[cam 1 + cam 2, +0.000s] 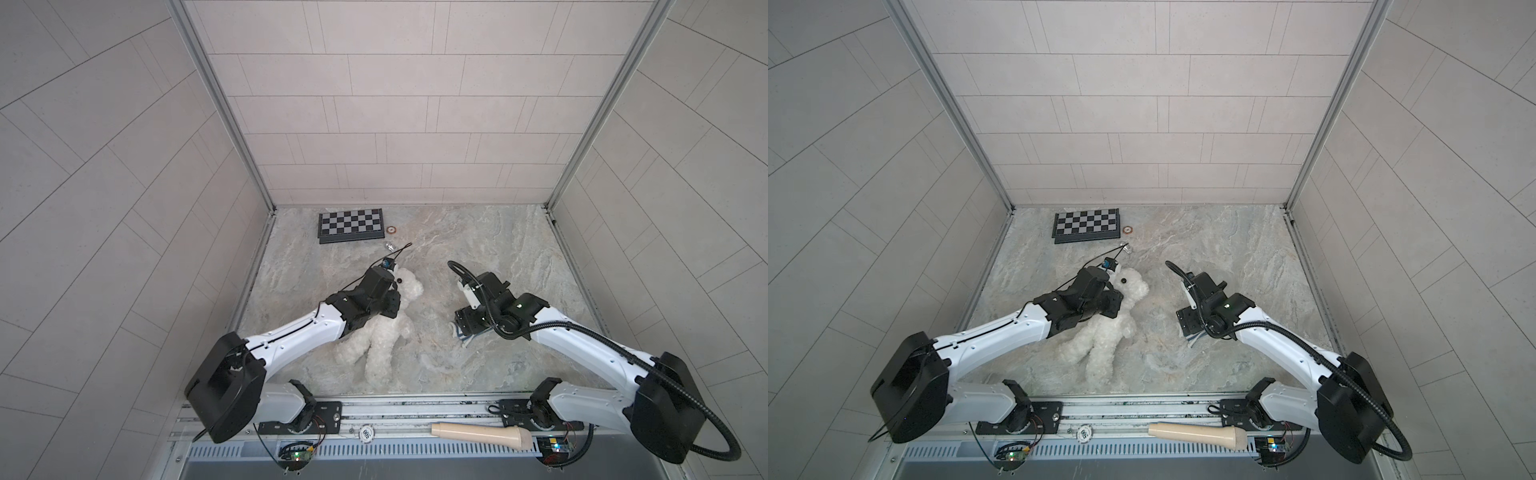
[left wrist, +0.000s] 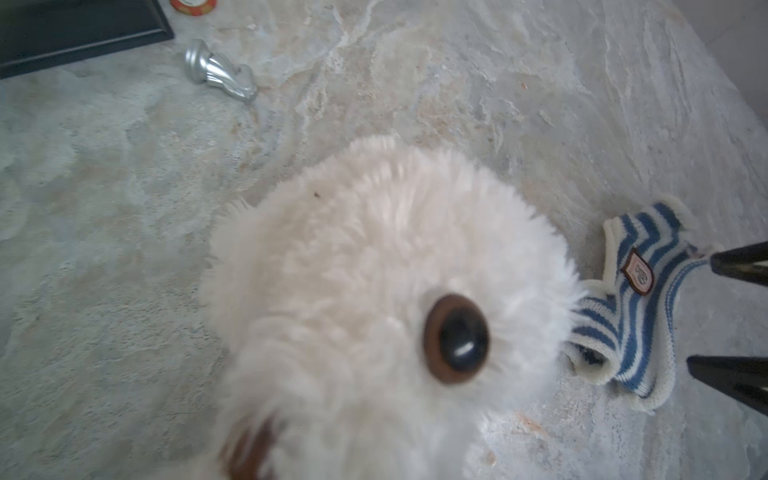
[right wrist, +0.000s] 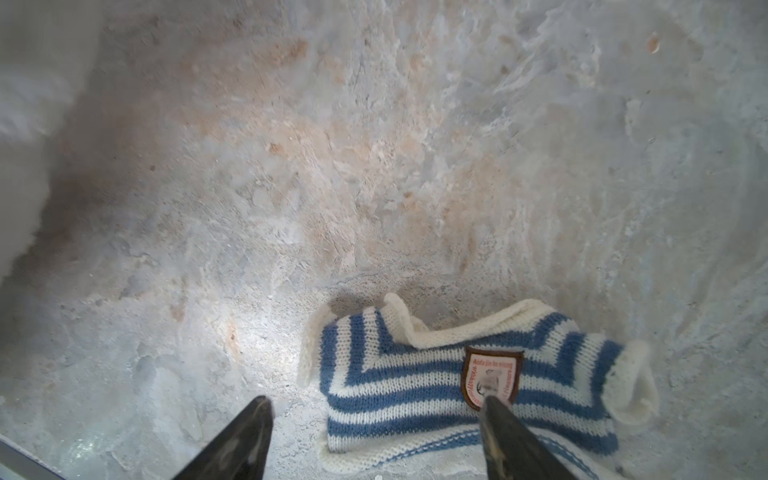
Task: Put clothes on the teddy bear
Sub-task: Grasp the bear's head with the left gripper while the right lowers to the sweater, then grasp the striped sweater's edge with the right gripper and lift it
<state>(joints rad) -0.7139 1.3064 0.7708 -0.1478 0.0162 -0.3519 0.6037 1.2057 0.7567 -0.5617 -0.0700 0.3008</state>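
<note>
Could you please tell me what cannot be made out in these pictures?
- Left gripper: jaws hidden by its own wrist in both top views; hold on the teddy bear unclear.
- Sweater: mostly under the right arm in both top views.
- Patch wording: blurred, right wrist view.

Left arm (image 1: 291, 334): white shell, black joints.
Right arm (image 1: 582, 349): same, plus ribbed black hose (image 1: 461, 269).
My right gripper (image 3: 376, 405): dark tapered fingers (image 3: 507, 440).

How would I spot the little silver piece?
Find the chessboard at the far left of the table. Off its near right corner lies the silver chess piece, on its side; unlike the flat round chip nearby, it is shiny and elongated.
</note>
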